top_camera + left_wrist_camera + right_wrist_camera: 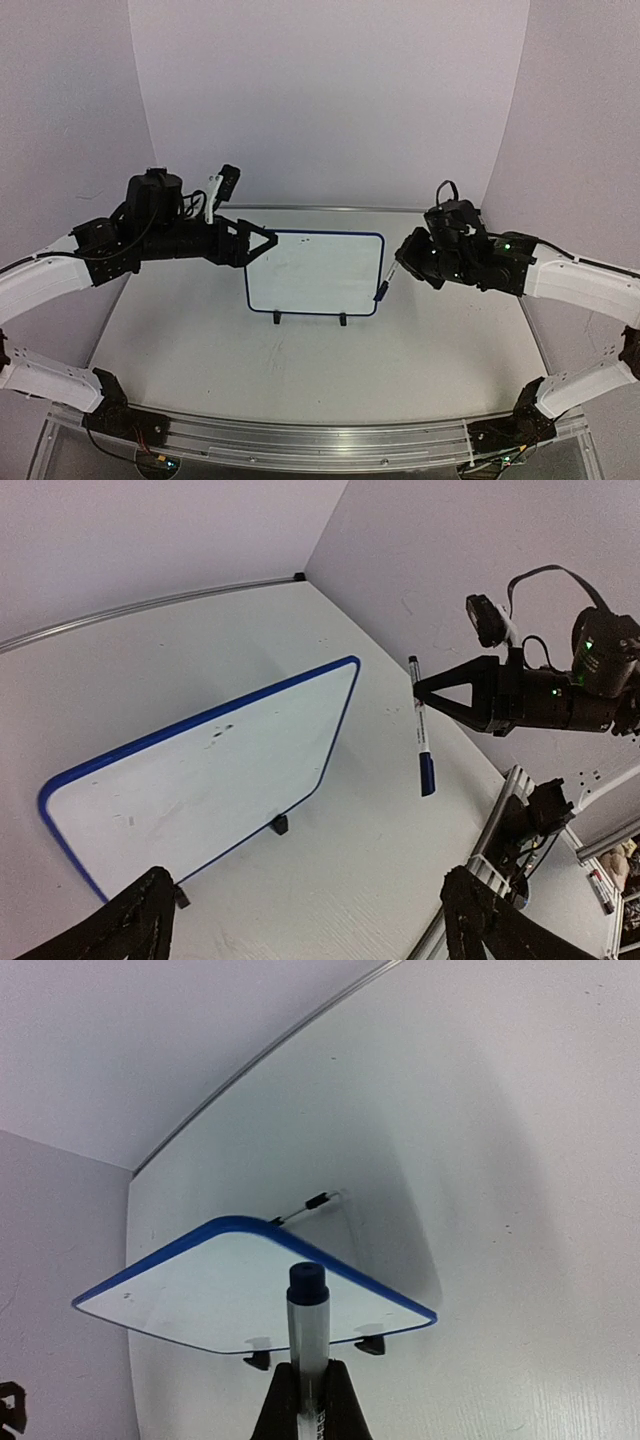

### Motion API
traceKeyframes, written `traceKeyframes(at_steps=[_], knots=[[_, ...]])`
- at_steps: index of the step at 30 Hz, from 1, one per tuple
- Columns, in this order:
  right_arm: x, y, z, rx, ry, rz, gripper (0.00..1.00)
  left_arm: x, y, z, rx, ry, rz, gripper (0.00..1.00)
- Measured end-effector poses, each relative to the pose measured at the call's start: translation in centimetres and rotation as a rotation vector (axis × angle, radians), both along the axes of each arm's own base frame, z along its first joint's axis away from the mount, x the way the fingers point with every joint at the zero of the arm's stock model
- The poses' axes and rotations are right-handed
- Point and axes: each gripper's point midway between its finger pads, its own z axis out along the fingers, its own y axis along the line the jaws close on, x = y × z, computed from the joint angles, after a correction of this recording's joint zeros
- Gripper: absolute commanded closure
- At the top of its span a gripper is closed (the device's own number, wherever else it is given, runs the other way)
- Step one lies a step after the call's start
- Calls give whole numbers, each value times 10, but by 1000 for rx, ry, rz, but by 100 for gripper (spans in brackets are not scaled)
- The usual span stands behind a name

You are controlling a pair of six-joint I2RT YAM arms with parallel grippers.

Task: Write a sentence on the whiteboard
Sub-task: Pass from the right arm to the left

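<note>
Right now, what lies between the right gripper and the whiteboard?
Only the marker that the shut right gripper holds; its blue end hangs beside the right edge of the whiteboard, apart from it, clearest in the left wrist view.

1. My table (pixel 180 340): white matt top, a metal strip (pixel 330 208) along the far edge, an aluminium rail (pixel 300 440) at my near edge.
2. Mid-table stands the whiteboard (pixel 315 272), leaning back on two black clip feet (pixel 277 319) and a wire stand (pixel 305 1207).
</note>
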Motion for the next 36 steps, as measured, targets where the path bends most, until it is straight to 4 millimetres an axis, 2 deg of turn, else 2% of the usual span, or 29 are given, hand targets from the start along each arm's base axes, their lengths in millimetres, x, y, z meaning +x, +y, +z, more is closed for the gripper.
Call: traceKeyframes(at_steps=[2,5,9,12,16,17,21,28,31,34,36], knots=[[-3,11,12,31,-45,28,100,-7,-18,-4,-16,17,-42,8],[-3,33,34,109,-138,67,100,-23,-55,-11,-63,61,-141,8],[-3,50,59,194,-225,96,100,-32,-87,-12,-142,103,-220,7],[-4,61,78,258,-281,112,100,-34,-102,-16,-181,140,-250,10],[-4,73,92,316,-330,134,100,-33,-116,-24,-218,193,-271,22],[-4,74,92,317,-331,135,100,-33,-117,-25,-219,200,-272,29],[-3,84,89,331,-332,158,100,-31,-127,-32,-235,236,-284,44],[-4,86,92,345,-340,164,100,-28,-135,-24,-264,240,-297,65],[-4,86,93,347,-342,164,100,-27,-137,-25,-266,242,-294,79],[-4,86,93,347,-342,164,100,-25,-137,-29,-262,251,-287,98],[-4,85,93,345,-343,162,100,-23,-138,-32,-257,259,-280,100]])
